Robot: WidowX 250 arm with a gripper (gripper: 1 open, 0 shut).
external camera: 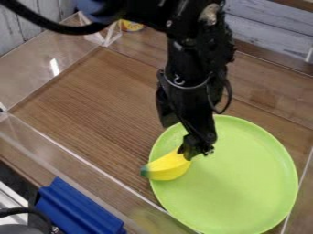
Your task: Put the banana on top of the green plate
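Wooden surface (86, 101) carries a green plate (251, 183); the tool (196, 146), jaws spread, hangs over the banana (169, 167) just below, apparently ready to grasp.

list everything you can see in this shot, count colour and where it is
banana: one, bright yellow, on the left edge of the plate, partly hidden under the gripper
green plate: one, lime green, round, lower right of the table
wooden table: one, brown, fills the middle
clear walls: transparent, around the table
blue object: one, bottom left, outside the wall
yellow item: one, top edge, too small to tell
robot arm: one, black, reaching down from the top
gripper: one, black, open, right above the banana
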